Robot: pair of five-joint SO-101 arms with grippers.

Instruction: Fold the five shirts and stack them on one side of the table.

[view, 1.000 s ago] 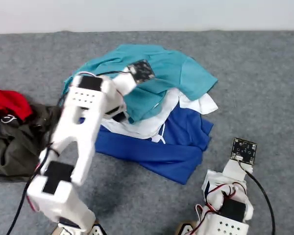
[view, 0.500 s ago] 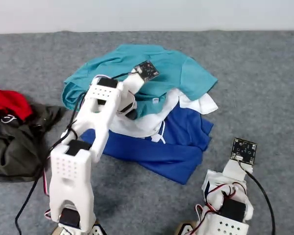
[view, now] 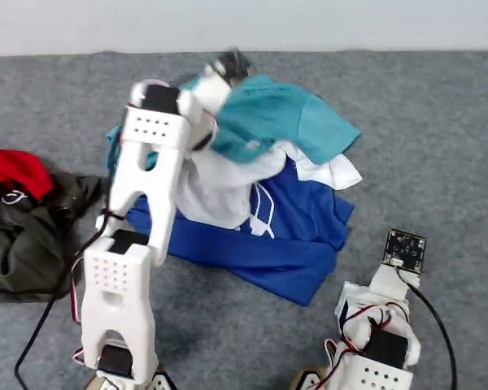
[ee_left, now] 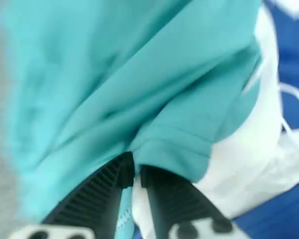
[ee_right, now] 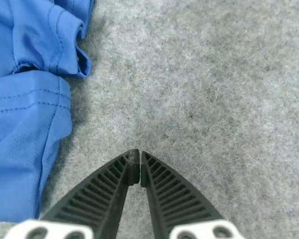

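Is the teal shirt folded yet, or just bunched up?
Not folded. The teal shirt hangs bunched and creased from the left end effector, whose jaws are shut on a pinch of its cloth.

A grey, felt-like tabletop [view: 439,130] spreads across the high view; at 12 o'clock a pale, plain wall [view: 244,24] borders it, evenly lit.

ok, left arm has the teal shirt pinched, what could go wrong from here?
1. The white shirt hangs bunched under the teal shirt, and white cloth seems to sit between the fingers of the left gripper, so both may come up together.
2. The pinch sits on a small fold near a hem and could slip.
3. A dragged white shirt may rumple the blue shirt beneath.
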